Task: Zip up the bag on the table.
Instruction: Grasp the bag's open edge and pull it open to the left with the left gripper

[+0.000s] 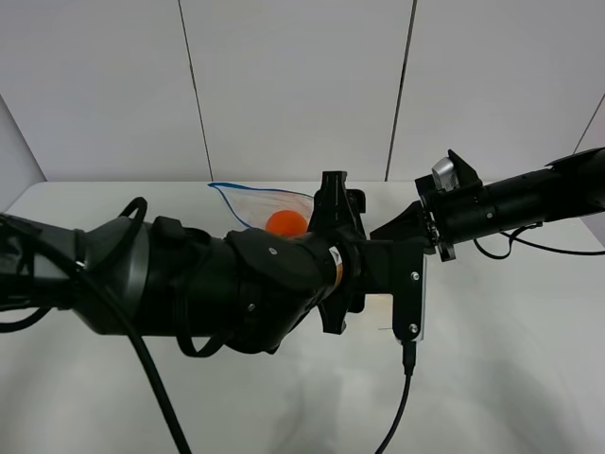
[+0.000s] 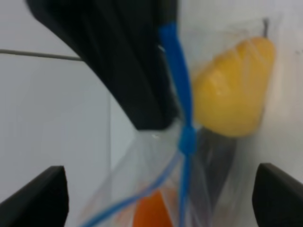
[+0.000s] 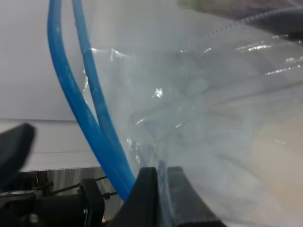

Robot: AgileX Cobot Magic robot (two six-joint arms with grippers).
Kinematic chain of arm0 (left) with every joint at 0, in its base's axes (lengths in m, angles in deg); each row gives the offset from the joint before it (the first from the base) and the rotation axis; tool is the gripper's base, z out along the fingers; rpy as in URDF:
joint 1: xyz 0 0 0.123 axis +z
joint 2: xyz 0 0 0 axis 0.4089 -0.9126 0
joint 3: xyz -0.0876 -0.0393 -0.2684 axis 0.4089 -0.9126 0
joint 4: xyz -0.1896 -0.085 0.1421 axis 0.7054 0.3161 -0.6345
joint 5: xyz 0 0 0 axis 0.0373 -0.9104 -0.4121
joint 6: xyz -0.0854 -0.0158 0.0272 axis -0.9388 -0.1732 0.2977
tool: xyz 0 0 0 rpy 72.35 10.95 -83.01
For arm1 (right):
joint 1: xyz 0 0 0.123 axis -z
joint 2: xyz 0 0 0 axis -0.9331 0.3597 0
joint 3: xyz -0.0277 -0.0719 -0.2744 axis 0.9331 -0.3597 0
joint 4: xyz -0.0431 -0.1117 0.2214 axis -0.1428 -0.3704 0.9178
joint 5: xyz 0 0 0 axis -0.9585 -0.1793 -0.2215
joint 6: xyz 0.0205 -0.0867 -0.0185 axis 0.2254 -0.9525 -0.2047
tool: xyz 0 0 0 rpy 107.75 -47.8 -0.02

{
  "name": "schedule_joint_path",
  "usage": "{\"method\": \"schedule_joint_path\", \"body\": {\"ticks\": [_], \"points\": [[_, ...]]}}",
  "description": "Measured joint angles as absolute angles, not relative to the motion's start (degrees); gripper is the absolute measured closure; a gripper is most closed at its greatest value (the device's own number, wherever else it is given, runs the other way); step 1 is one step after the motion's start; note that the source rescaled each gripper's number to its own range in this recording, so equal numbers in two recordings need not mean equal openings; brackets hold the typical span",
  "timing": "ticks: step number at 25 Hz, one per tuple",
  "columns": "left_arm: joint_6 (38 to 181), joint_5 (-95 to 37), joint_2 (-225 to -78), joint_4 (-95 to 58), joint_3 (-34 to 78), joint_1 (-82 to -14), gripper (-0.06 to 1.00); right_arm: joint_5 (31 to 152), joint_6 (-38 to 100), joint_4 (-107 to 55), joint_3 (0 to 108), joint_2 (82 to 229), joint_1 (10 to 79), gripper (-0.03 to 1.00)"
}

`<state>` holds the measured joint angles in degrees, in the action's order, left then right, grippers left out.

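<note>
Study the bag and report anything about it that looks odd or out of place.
The bag is partly open: its blue zipper strip runs joined, then splits into two tracks near the orange, and that end gapes. The right gripper pinches its plastic edge.

We saw bright, even light on the white counter (image 1: 529, 378), with only soft shadows. The left wrist view was blurred, and the bag (image 3: 213, 118) caught glare.
</note>
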<state>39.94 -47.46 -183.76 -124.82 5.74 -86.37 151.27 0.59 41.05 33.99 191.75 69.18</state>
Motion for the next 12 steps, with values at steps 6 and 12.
{"method": "schedule_joint_path", "body": {"ticks": [6,12], "points": [[39.3,-47.2,-183.8,-125.1,6.4,-86.4,0.11,151.3,0.6,41.1,34.0,191.7,69.2,0.97],[39.3,-48.3,-185.7,-127.4,7.0,-86.4,0.11,151.3,0.6,41.1,34.0,191.7,69.2,0.97]]}}
